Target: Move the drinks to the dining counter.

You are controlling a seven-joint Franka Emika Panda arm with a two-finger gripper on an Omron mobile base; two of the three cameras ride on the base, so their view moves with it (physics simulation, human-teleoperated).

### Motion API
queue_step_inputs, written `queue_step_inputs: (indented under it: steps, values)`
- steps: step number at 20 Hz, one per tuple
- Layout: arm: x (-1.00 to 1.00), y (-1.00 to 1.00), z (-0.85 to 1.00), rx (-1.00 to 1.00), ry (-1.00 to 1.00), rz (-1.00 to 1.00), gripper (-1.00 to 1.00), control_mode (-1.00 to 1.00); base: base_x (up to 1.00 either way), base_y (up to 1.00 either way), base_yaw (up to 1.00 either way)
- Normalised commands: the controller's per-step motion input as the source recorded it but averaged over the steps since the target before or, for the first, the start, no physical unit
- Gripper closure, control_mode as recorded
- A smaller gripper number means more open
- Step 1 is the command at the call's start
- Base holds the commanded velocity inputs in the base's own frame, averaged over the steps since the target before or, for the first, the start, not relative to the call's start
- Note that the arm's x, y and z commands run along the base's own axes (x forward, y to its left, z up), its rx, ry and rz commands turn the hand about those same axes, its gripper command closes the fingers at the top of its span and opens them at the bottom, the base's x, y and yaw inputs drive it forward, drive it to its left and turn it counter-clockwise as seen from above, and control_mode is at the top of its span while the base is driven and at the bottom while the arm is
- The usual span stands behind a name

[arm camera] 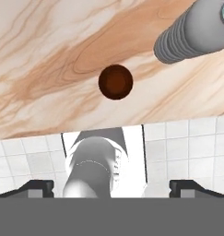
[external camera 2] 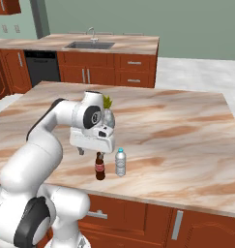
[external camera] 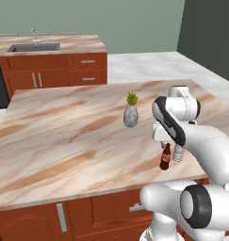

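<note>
Marble island top carries both drinks near its front edge. Gripper hangs near the cola bottle, fingers spread wide, holding nothing. Water bottle stands upright just beside the cola. Dining counter lies well behind.

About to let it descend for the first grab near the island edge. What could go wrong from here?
1. The water bottle stands right beside the cola bottle; an open finger of the gripper coming down could knock it over.
2. Both stand close to the island top's front edge, so a tipped bottle might roll off.
3. In the hand view the cola bottle sits above the fingertip line, so closing now might miss it.
</note>
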Motion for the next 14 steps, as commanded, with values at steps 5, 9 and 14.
queue_step_inputs:
  steps: [5,9,14]
  values:
    - [0.25,0.0,-0.16,0.0,0.0,0.0,-1.0,-1.0,0.0,0.0,0.0]
    - [0.27,0.0,-0.18,0.0,0.0,0.0,-1.0,-1.0,0.0,0.0,0.0]
    - [0.11,0.0,-0.2,-0.01,-0.09,0.0,-1.0,-1.0,0.0,0.0,0.0]
